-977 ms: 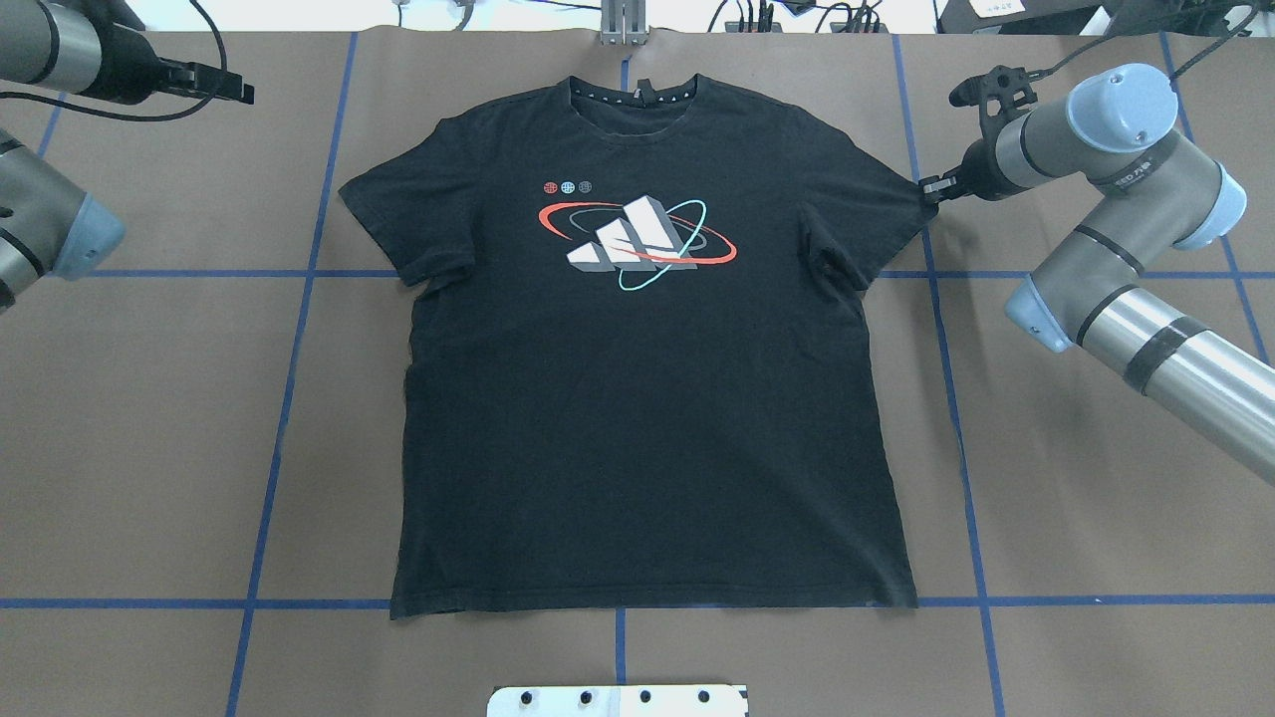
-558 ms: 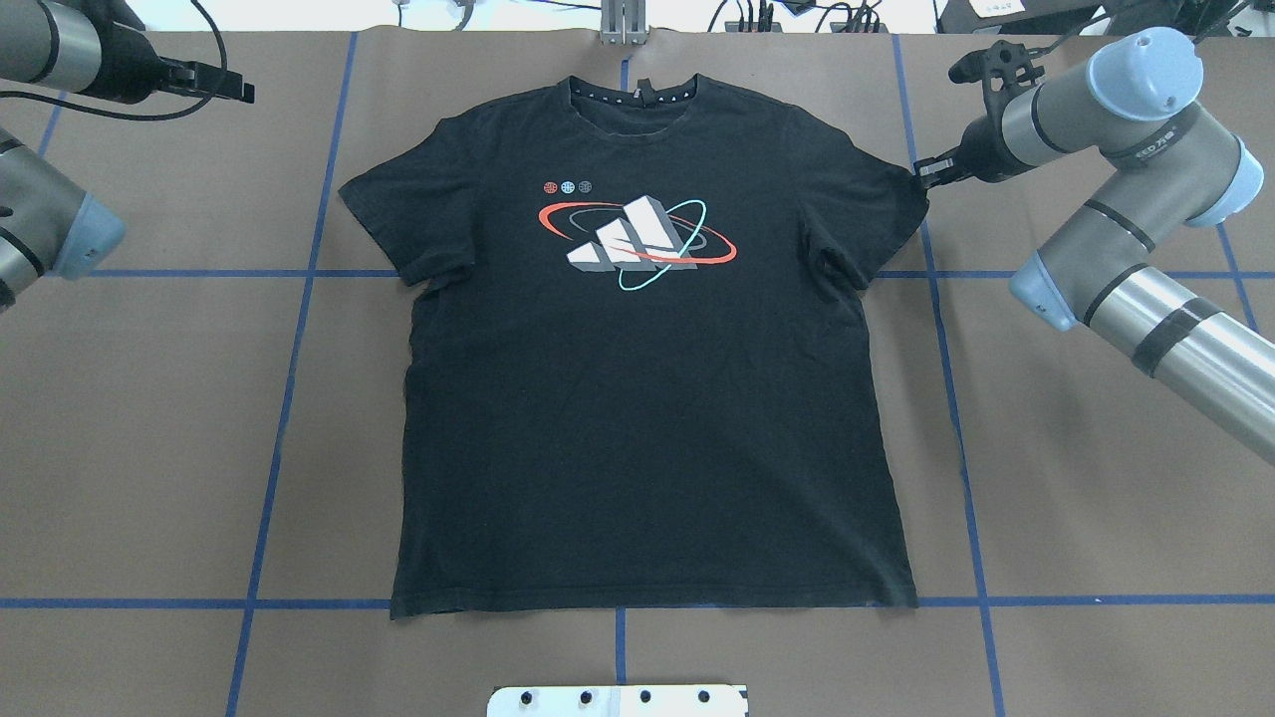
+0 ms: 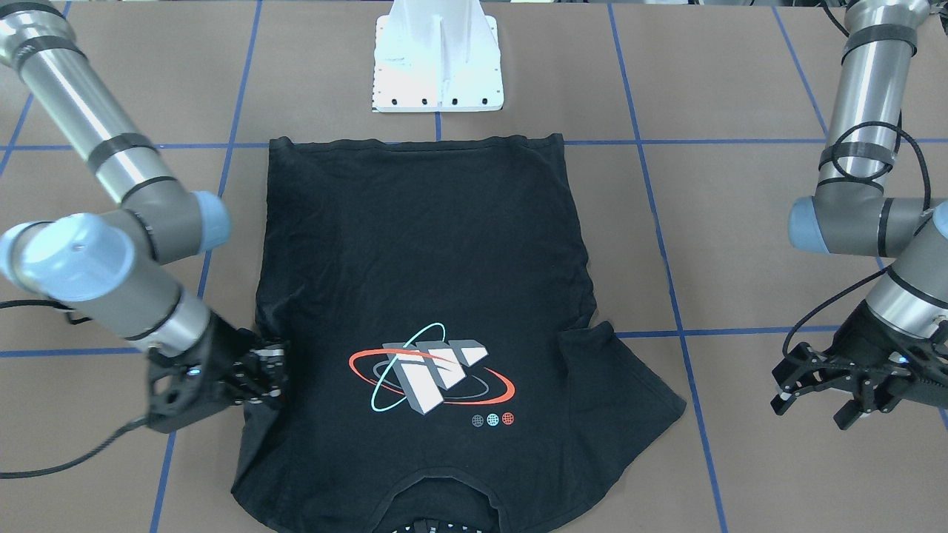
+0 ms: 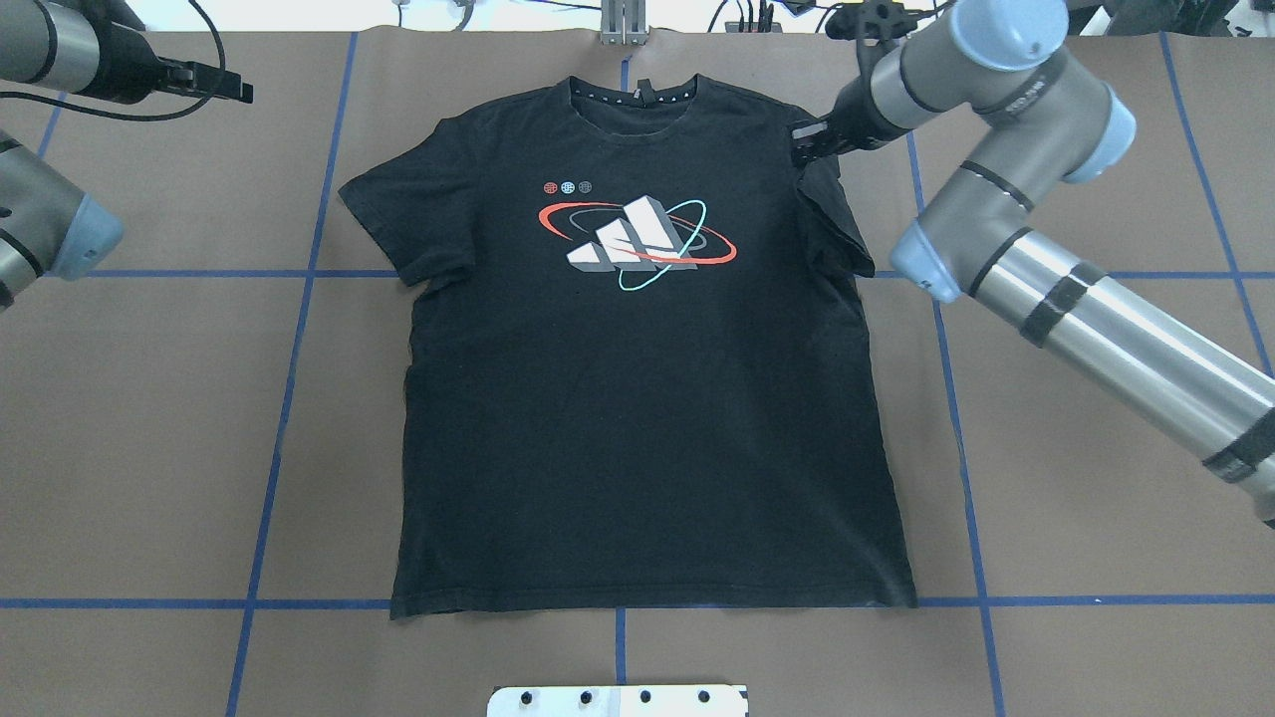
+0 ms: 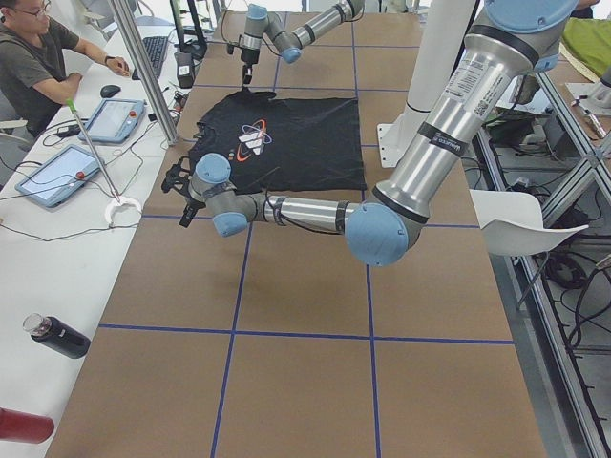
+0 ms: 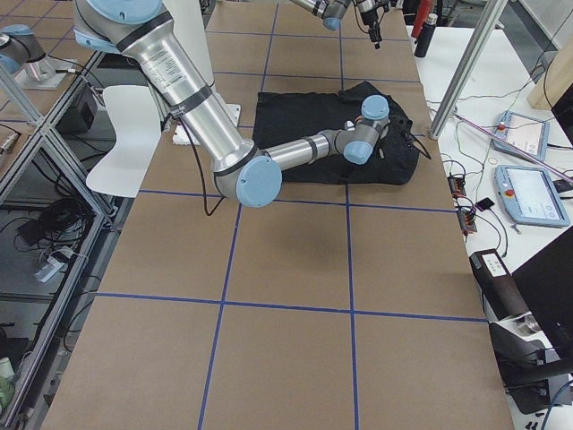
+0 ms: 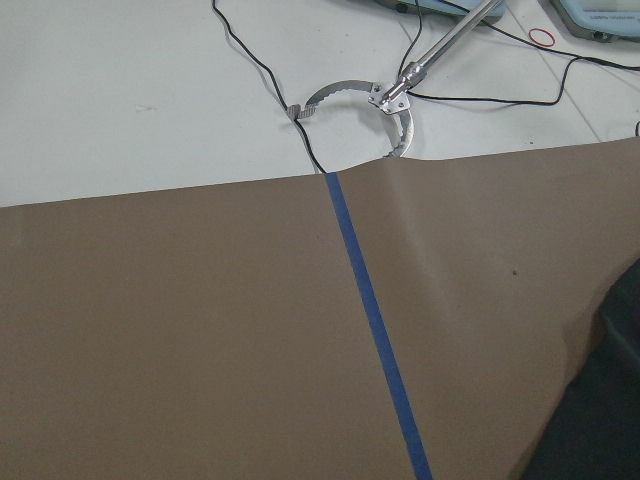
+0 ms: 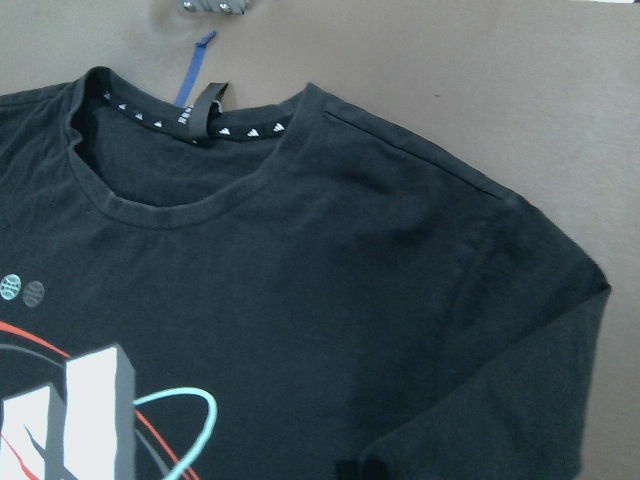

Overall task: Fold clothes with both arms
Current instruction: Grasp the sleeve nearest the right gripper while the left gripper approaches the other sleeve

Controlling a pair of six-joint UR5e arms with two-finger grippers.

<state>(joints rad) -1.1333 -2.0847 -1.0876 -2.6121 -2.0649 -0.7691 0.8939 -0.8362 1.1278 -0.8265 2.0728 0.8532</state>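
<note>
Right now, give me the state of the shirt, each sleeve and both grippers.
T-shirt, flat on the table, print up, body unfolded.
Right sleeve, tip pinched, folded in toward the chest.
Left sleeve, spread flat.
Right gripper, fingers shut on the right sleeve's tip.
Left gripper, fingers open, empty, off the shirt.

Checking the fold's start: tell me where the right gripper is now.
In the overhead view the right gripper sits upper right, pinching the T-shirt by the sleeve's tip on that side, right of the collar.
</note>
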